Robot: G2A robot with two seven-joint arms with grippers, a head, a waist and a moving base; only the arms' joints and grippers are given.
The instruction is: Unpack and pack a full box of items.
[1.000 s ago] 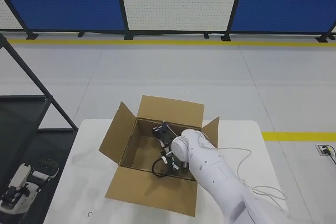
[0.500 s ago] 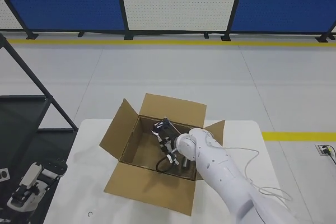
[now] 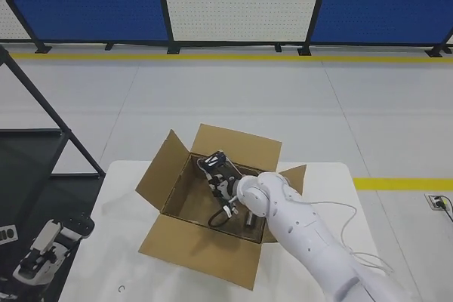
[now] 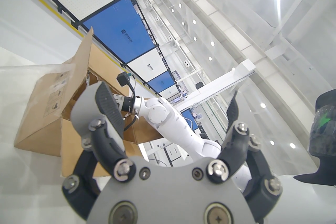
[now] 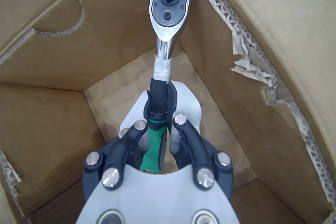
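Note:
An open cardboard box (image 3: 174,253) stands on the white table (image 3: 113,226). My right arm reaches into it from above, its wrist near the far wall. My right gripper (image 5: 160,104) is shut on the green and black handle of a ratchet wrench (image 5: 170,4), whose chrome head points toward a corner of the box (image 5: 52,51). The bottom of the box around the gripper looks bare. My left gripper (image 3: 41,257) hangs beyond the table's left edge. In the left wrist view the left gripper (image 4: 168,104) is open with nothing between its fingers, facing up past the box (image 4: 47,104).
A dark metal rack (image 3: 30,98) stands left of the table. The box flaps (image 3: 155,170) stick out on all sides. A dark object with a green mark (image 4: 324,125) sits near my left gripper. Bare table lies left of and in front of the box.
My right wrist has moved toward the far wall of the box with the ratchet wrench in it. The box has shifted slightly. My left gripper has drifted a little to the right.

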